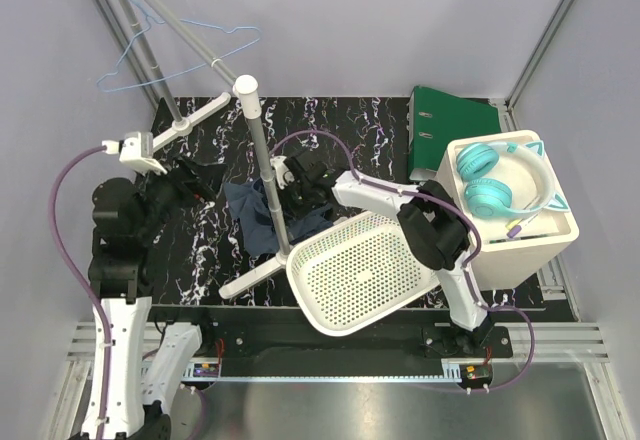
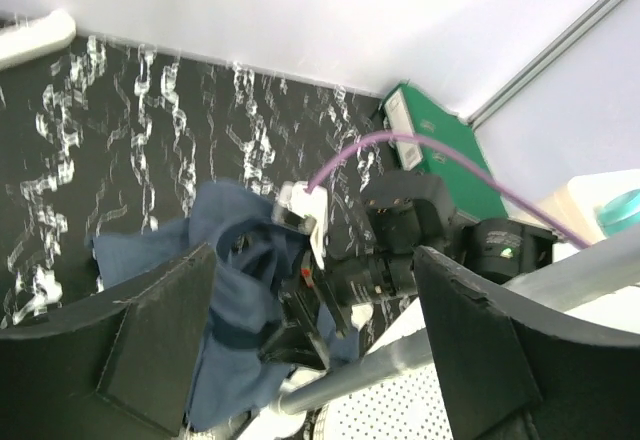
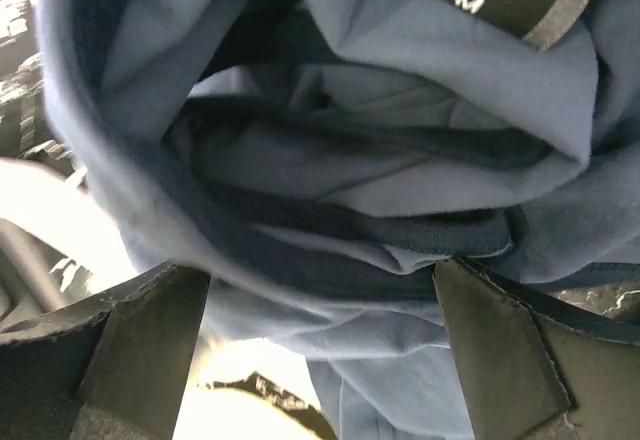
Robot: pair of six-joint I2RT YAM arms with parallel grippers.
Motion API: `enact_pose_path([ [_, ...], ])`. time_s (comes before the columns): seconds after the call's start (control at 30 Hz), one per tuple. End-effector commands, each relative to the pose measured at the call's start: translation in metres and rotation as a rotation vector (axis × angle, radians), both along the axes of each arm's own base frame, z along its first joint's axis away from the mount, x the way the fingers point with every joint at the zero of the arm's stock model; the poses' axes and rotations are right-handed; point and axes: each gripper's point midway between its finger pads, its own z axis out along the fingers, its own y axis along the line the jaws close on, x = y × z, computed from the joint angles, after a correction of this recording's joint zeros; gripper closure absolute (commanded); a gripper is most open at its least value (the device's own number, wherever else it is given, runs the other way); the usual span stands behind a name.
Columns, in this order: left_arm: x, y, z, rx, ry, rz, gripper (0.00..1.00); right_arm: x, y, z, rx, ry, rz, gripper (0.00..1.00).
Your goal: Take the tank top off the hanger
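Tank top (image 1: 250,212) is off the hanger (image 1: 126,55). It lies crumpled on the black marbled tabletop (image 1: 200,240), approx mid, a bit L of centre, at the foot of the white stand pole (image 1: 258,150). Hanger is up beyond the far-L corner of the tabletop, well apart from the cloth, nothing on it.

R fingers (image 3: 140,350): spread wide, not clamped. The bunched navy cloth (image 3: 350,160) fills the R wrist view right at the tips, w/ folds, a dark hem band and a size label "M" at top. Can't tell if the pads touch it.

L fingers (image 2: 150,350): released, wide apart, nothing btwn them. They're over the L part of the tabletop, aimed at the tank top (image 2: 235,225), which is near but apart.

White perforated basket (image 1: 365,270) sits tilted at the near edge, R of centre, just beside the cloth. Green binder (image 1: 450,125) is at the far-R corner. Teal headphones (image 1: 500,182) are on a white box (image 1: 540,250) at the R edge.
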Motion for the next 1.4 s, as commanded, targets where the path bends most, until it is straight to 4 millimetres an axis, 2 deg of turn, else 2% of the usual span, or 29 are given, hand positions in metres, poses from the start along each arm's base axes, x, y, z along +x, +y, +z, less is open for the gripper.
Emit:
enact_pose_path([
  [0.0,0.0,0.0,-0.033,-0.013,0.038,0.007,0.16,0.029,0.007,-0.002,-0.094,-0.149,-0.161,0.0],
  [0.1,-0.005,0.003,-0.053,-0.023,0.063,0.031,0.16,0.05,-0.006,-0.01,-0.157,-0.199,-0.303,0.0],
  [0.2,-0.011,0.004,-0.066,-0.035,0.076,0.044,0.16,0.061,-0.013,-0.007,-0.172,-0.235,-0.38,0.03],
  [0.3,-0.015,0.004,-0.076,-0.052,0.091,0.046,0.16,0.064,-0.013,-0.002,-0.155,-0.245,-0.412,0.21],
  [0.33,-0.017,0.003,-0.077,-0.06,0.09,0.044,0.16,0.066,-0.012,0.001,-0.147,-0.252,-0.42,0.31],
  [0.4,-0.018,0.002,-0.088,-0.066,0.111,0.039,0.16,0.069,-0.012,0.006,-0.135,-0.261,-0.44,0.45],
  [0.43,-0.019,0.001,-0.091,-0.071,0.117,0.037,0.16,0.068,-0.012,0.008,-0.131,-0.26,-0.444,0.55],
  [0.53,-0.019,-0.001,-0.1,-0.067,0.143,0.022,0.16,0.068,-0.006,0.022,-0.068,-0.268,-0.433,0.69],
  [0.57,-0.02,-0.003,-0.101,-0.065,0.144,0.011,0.16,0.067,-0.005,0.026,-0.059,-0.269,-0.431,0.79],
  [0.67,-0.022,-0.004,-0.103,-0.066,0.15,0.005,0.16,0.071,-0.009,0.051,-0.027,-0.305,-0.451,0.97],
  [0.7,-0.023,-0.004,-0.104,-0.065,0.151,0.005,0.16,0.073,-0.014,0.065,-0.01,-0.322,-0.462,1.0],
  [0.77,-0.024,-0.004,-0.104,-0.067,0.15,0.002,0.16,0.075,-0.02,0.083,0.012,-0.344,-0.47,1.0],
  [0.8,-0.025,-0.005,-0.106,-0.068,0.155,-0.004,0.16,0.078,-0.028,0.101,0.036,-0.363,-0.49,1.0],
  [0.87,-0.026,-0.006,-0.109,-0.066,0.162,-0.009,0.16,0.08,-0.038,0.121,0.06,-0.391,-0.508,1.0],
  [0.9,-0.027,-0.006,-0.11,-0.066,0.165,-0.01,0.16,0.076,-0.046,0.142,0.092,-0.409,-0.515,1.0],
  [0.93,-0.027,-0.007,-0.112,-0.067,0.171,-0.019,0.16,0.077,-0.053,0.153,0.108,-0.42,-0.524,1.0],
  [0.97,-0.028,-0.008,-0.114,-0.069,0.175,-0.022,0.16,0.074,-0.057,0.164,0.122,-0.434,-0.524,1.0],
  [1.0,-0.027,-0.008,-0.115,-0.07,0.178,-0.025,0.16,0.069,-0.067,0.186,0.153,-0.46,-0.534,1.0],
  [1.07,-0.028,-0.01,-0.117,-0.072,0.186,-0.035,0.16,0.062,-0.077,0.206,0.175,-0.497,-0.537,1.0],
  [1.1,-0.027,-0.011,-0.116,-0.073,0.185,-0.04,0.16,0.054,-0.088,0.225,0.204,-0.518,-0.546,1.0],
  [1.17,-0.027,-0.012,-0.117,-0.071,0.186,-0.048,0.16,0.045,-0.101,0.238,0.223,-0.533,-0.552,1.0],
  [1.2,-0.027,-0.012,-0.117,-0.07,0.187,-0.051,0.16,0.036,-0.111,0.261,0.269,-0.555,-0.556,1.0],
  [1.27,-0.026,-0.013,-0.117,-0.071,0.188,-0.055,0.16,0.024,-0.121,0.273,0.291,-0.558,-0.556,1.0],
  [1.3,-0.026,-0.013,-0.117,-0.071,0.188,-0.057,0.16,0.014,-0.133,0.293,0.33,-0.579,-0.562,1.0],
  [1.37,-0.027,-0.015,-0.116,-0.076,0.188,-0.067,0.17,0.0,-0.144,0.302,0.35,-0.574,-0.557,1.0],
])
